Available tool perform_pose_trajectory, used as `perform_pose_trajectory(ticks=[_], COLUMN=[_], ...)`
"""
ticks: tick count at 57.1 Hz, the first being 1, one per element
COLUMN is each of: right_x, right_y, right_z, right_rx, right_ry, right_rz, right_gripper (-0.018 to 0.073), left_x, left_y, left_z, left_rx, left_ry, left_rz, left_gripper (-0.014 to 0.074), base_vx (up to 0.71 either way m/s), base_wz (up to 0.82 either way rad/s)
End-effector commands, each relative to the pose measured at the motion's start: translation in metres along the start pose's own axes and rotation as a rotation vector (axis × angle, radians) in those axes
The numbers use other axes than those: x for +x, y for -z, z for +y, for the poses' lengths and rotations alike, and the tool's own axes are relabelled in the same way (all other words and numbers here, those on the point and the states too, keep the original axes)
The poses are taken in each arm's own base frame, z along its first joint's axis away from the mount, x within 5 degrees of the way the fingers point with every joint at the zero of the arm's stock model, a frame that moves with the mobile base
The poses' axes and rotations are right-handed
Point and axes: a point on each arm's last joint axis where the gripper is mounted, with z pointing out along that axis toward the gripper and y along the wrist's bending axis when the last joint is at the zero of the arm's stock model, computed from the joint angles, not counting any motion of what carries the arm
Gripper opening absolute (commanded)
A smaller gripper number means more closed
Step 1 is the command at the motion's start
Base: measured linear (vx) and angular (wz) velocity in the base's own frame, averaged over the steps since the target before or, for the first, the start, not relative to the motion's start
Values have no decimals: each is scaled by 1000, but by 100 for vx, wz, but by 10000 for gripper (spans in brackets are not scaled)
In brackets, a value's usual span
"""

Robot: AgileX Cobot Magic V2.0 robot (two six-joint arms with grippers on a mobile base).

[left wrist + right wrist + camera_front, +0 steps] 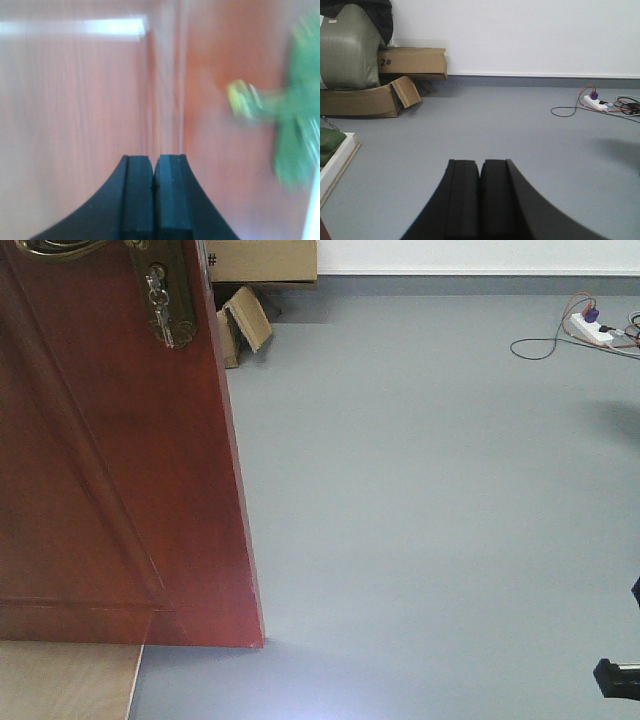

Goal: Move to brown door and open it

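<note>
The brown door (110, 470) fills the left of the front view, swung at an angle, its free edge running down to the floor. Its brass lever handle (60, 248) and lock plate with keys (165, 310) sit at the top. In the left wrist view my left gripper (154, 165) is shut with nothing between its pads, close to the blurred reddish door panel (75, 125). My right gripper (480, 167) is shut and empty, facing the grey floor (520, 130).
Cardboard boxes (385, 80) and a green sack (347, 47) stand at the far wall behind the door. A power strip with cables (592, 330) lies at the far right. A white frame (337, 162) lies low on the left. Grey floor (430, 500) stretches right of the door.
</note>
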Motion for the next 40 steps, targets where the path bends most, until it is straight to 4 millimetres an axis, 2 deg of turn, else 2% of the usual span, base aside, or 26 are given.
perform_pose_trajectory(ticks=[1,13,18,21,31,40], right_x=[-6,-6,-6,-6,-6,-6], right_y=[1,1,1,1,1,1], right_z=[-1,-1,-1,-1,-1,-1], right_rx=[8,8,8,8,7,7], right_ry=[11,11,11,11,11,11], right_rz=[-92,-92,-92,-92,-90,-90], right_gripper=[0,0,0,0,0,0], left_x=[2,54,73,92,106,109], left_y=[17,54,63,66,66,66], left_z=[-1,1,2,2,3,3], left_rx=[14,16,16,16,14,13], left_ry=[10,10,9,11,12,12], left_rz=[-123,-169,-189,-185,-38,-12], left_gripper=[-4,-4,-4,-4,-4,-4], base_vx=[0,0,0,0,0,0], base_wz=[0,0,0,0,0,0])
